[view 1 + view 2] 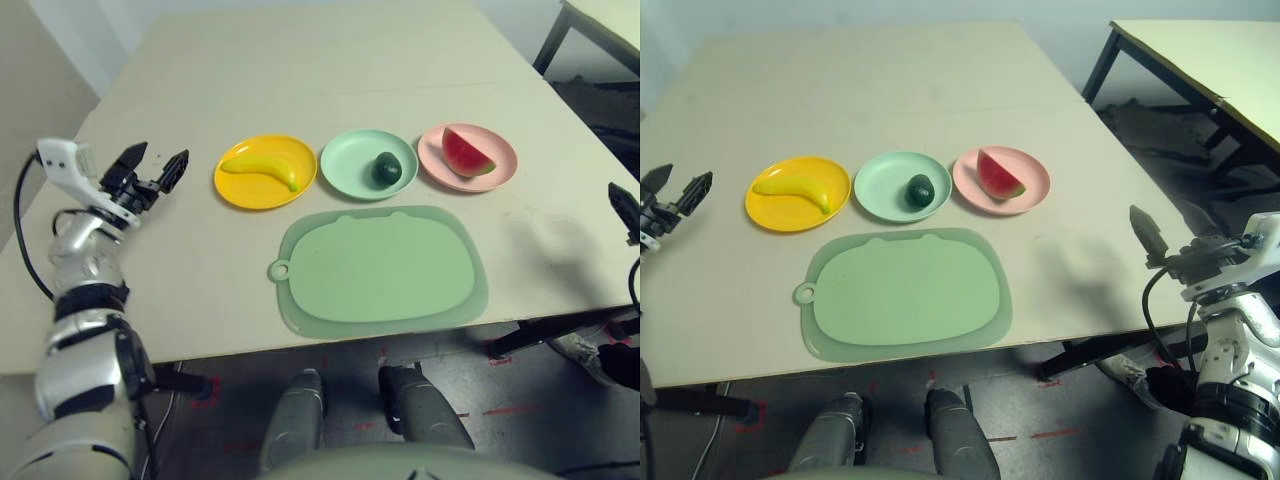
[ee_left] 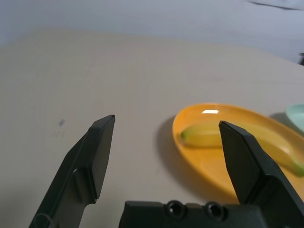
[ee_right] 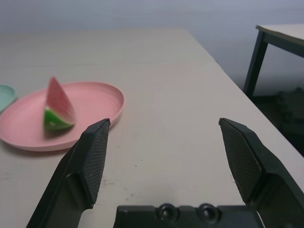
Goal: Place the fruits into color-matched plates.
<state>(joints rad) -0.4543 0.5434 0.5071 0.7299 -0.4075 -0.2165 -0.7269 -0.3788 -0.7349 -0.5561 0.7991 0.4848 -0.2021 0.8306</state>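
Note:
Three round plates stand in a row on the table. The banana lies in the yellow-orange plate, the dark green avocado in the mint green plate, and the watermelon wedge in the pink plate. My left gripper hovers open and empty just left of the yellow-orange plate. My right gripper stands open and empty above the table near its right edge, well right of the pink plate.
A pale green cutting mat lies in front of the plates, near the table's front edge. A second table with dark legs stands at the far right. Red tape marks show on the floor below.

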